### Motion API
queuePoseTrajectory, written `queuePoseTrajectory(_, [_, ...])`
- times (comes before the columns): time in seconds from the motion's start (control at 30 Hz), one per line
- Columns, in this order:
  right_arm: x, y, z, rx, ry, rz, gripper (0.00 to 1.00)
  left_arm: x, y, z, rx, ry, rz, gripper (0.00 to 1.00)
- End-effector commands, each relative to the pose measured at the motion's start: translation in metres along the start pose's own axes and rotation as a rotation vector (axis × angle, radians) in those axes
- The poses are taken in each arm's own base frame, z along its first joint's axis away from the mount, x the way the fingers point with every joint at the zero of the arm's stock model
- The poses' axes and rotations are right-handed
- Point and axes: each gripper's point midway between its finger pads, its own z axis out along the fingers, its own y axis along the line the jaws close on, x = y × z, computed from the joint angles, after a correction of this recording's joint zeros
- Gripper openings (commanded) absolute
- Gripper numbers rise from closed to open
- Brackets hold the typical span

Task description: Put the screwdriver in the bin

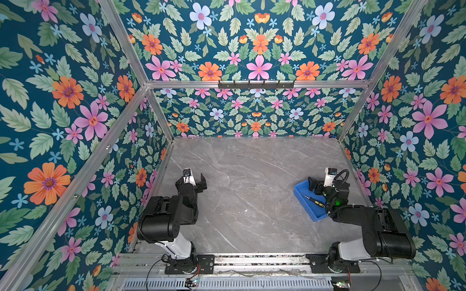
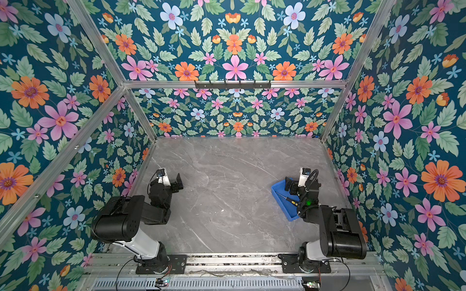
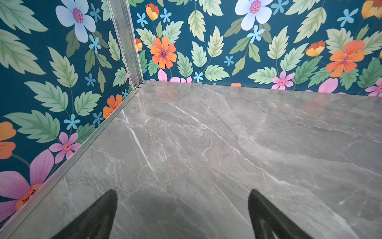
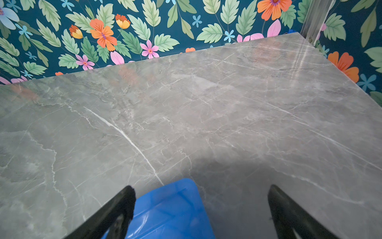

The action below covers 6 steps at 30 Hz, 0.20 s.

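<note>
The screwdriver (image 1: 316, 202) lies flat in the bin (image 1: 309, 210), shaft toward the table's middle, so the task looks done. It seems light and stiff. The striped handle would be the place to grip, as the thin shaft would likely slip. The right gripper (image 4: 201, 187) hangs over the bin's far end, jaws wide and empty. The left gripper (image 3: 183, 191) is spread too, holding nothing. The table (image 1: 252, 176) is smooth grey marble, enclosed by floral walls (image 1: 252, 113).

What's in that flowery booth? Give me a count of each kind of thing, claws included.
claws: 2 (left claw, right claw, both open)
blue bin: 1
screwdriver, lying in the bin: 1
Total: 4
</note>
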Motion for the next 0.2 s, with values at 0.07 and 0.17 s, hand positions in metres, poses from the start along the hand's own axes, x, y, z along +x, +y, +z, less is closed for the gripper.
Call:
queuePoseTrajectory(0.07, [-0.0043, -0.0016, 0.0009, 0.019, -0.014, -0.019, 0.99, -0.0062, 0.0005, 0.0013, -0.007, -0.021, 0.004, 1.00])
queuePoseTrajectory(0.17, [-0.0041, -0.0009, 0.0011, 0.023, -0.014, -0.024, 0.99, -0.0057, 0.0000, 0.0005, -0.006, -0.021, 0.005, 1.00])
